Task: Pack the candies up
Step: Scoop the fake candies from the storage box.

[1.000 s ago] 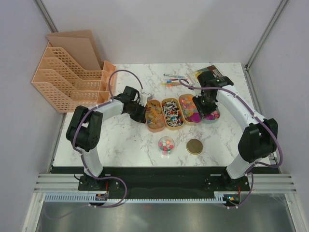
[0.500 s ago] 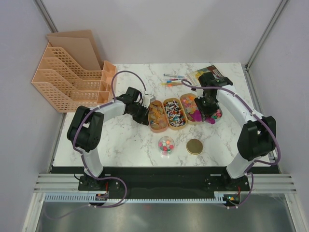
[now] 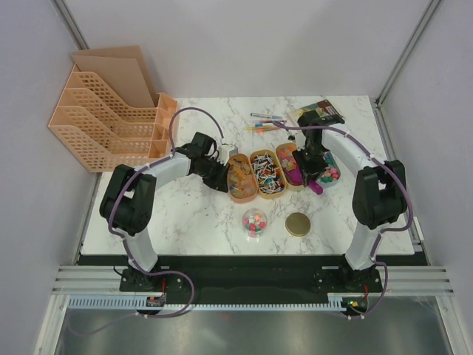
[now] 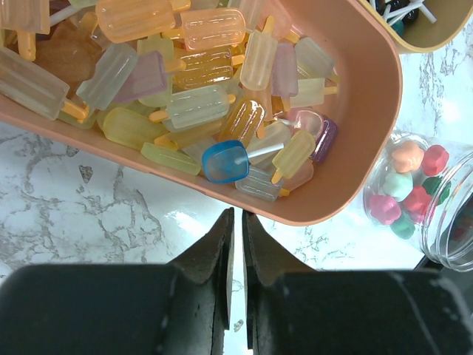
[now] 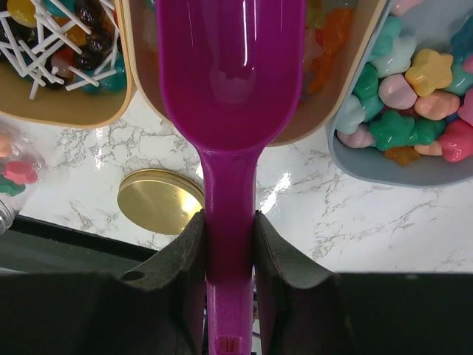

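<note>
Four oblong trays of candies stand in a row. A peach tray [image 3: 241, 194] holds yellow-orange popsicle gummies [image 4: 192, 74]. A tan tray holds lollipops [image 3: 266, 174]. A third tray holds orange mixed bits [image 3: 288, 161]. A blue-grey tray [image 5: 384, 166] holds pastel star pieces [image 5: 414, 89]. My left gripper [image 4: 237, 216] is shut and empty, its tips against the peach tray's outer wall [image 4: 355, 170]. My right gripper [image 5: 230, 218] is shut on the handle of a purple scoop [image 5: 233, 66]. The scoop's bowl looks empty and hangs over the orange-bits tray.
A small clear jar [image 3: 254, 222] with a few candies stands in front of the trays, its gold lid [image 3: 298, 224] beside it. Coloured pens [image 3: 262, 126] and a packet [image 3: 321, 111] lie behind the trays. A peach file organiser [image 3: 111, 118] fills the back left corner.
My right arm has lowered and turned the scoop over the orange-bits tray. My left gripper has shifted slightly right against the peach tray.
</note>
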Motion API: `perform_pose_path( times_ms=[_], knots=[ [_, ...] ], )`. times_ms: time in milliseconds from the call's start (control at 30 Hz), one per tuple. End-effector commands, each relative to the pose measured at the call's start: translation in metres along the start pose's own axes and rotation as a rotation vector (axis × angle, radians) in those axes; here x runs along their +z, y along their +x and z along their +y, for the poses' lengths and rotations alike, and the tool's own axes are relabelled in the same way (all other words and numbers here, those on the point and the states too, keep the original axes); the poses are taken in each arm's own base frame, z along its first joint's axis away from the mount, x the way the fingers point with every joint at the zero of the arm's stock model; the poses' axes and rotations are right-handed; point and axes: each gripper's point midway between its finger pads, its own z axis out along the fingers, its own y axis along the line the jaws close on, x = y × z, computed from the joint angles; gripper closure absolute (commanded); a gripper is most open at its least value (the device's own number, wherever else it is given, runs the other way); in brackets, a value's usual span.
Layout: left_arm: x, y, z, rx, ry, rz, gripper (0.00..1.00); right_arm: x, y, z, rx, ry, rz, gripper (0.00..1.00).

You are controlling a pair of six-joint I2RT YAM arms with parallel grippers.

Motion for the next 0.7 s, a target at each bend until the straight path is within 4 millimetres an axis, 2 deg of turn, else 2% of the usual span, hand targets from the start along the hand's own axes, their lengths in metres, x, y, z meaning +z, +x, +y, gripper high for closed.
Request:
perform_pose_path(
  times_ms=[0, 133, 300, 667],
  knots=[
    [-0.014, -0.029, -0.009, 0.080, 0.003, -0.084, 0.85, -0.003, -0.009, 0.009, 0.004, -0.029, -0.007, 1.00],
    [-0.014, -0.031, -0.009, 0.081, 0.002, -0.090, 0.85, -0.001, -0.025, 0.009, -0.002, -0.030, -0.023, 1.00],
    [-0.014, -0.032, -0.008, 0.088, 0.000, -0.088, 0.85, 0.009, -0.036, 0.009, -0.003, -0.039, -0.015, 1.00],
    [-0.019, -0.029, -0.003, 0.106, -0.023, -0.057, 0.84, 0.040, -0.029, 0.005, 0.023, -0.098, 0.051, 1.00]
  ],
)
